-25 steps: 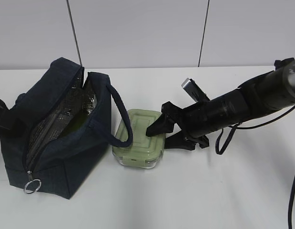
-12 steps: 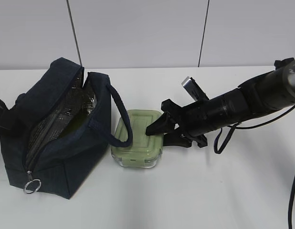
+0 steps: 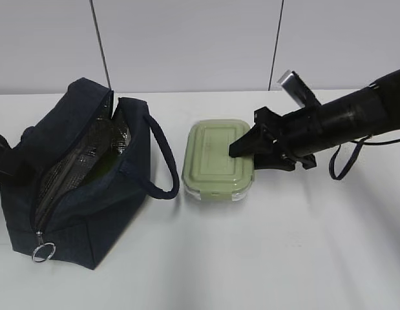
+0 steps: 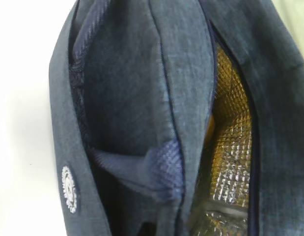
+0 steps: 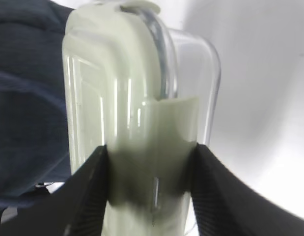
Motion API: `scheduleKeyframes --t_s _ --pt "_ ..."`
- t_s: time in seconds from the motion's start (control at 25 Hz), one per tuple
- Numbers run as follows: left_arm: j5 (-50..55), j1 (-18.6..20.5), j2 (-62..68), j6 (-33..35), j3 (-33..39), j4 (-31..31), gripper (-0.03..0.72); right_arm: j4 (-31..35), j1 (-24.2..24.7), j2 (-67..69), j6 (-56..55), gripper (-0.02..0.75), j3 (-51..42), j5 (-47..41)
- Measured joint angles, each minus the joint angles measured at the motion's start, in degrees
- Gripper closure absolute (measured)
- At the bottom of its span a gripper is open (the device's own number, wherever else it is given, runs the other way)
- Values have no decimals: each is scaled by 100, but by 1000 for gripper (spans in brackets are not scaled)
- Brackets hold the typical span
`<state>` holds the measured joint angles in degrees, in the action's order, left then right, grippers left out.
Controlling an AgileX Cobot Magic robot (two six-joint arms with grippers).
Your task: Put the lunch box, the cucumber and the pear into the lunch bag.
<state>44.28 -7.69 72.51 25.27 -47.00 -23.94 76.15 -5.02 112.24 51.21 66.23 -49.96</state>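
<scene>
The right gripper (image 3: 246,150) is clamped on the lunch box (image 3: 219,160), one black finger on the pale green lid and the other under the glass base; the right wrist view shows both fingers (image 5: 88,191) pressed against the box's end, over a lid clip. The box looks lifted clear of the table (image 3: 284,258), tilted so its lid faces the exterior camera, and a soft shadow lies beneath it. The right arm reaches in from the right edge of the exterior view.

Just left of the box stands the lunch bag (image 3: 77,213), its padded loop handle (image 3: 162,161) hanging toward the box without touching it. The zipper is open, showing silver foil lining, and the metal ring pull (image 3: 43,251) hangs at the bag's near corner. A patch of green shows inside the opening, too little to name; neither the cucumber nor the pear can be made out for certain.

The left gripper is pressed together. Its own camera sees mostly the bag's navy fabric (image 4: 127,98) close up, with foil lining (image 4: 233,147) glowing orange-gold inside. Whether it pinches the fabric cannot be told
</scene>
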Motion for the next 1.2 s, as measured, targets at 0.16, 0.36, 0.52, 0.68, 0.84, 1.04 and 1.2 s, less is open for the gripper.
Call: scheduleKeyframes --t_s 0.16,0.36,0.52,0.68,0.84,1.04,1.2 --pt "0 0 0 0 0 0 685 -77 25 -331 0 381 0 -268" --pt "5 0 0 0 0 5 685 -74 25 -802 0 381 -9 -515" --pt "11 0 0 0 0 22 685 -52 25 -1188 -11 381 42 -657" --pt "16 0 0 0 0 27 685 93 -17 -1399 -103 381 293 -826" --pt "21 0 0 0 0 27 685 211 -358 -1412 -156 382 619 -752" --pt "21 0 0 0 0 27 685 396 -1143 -1261 -183 382 1178 -200" --pt "33 0 0 0 0 22 686 506 -1646 -970 -183 382 1559 285"
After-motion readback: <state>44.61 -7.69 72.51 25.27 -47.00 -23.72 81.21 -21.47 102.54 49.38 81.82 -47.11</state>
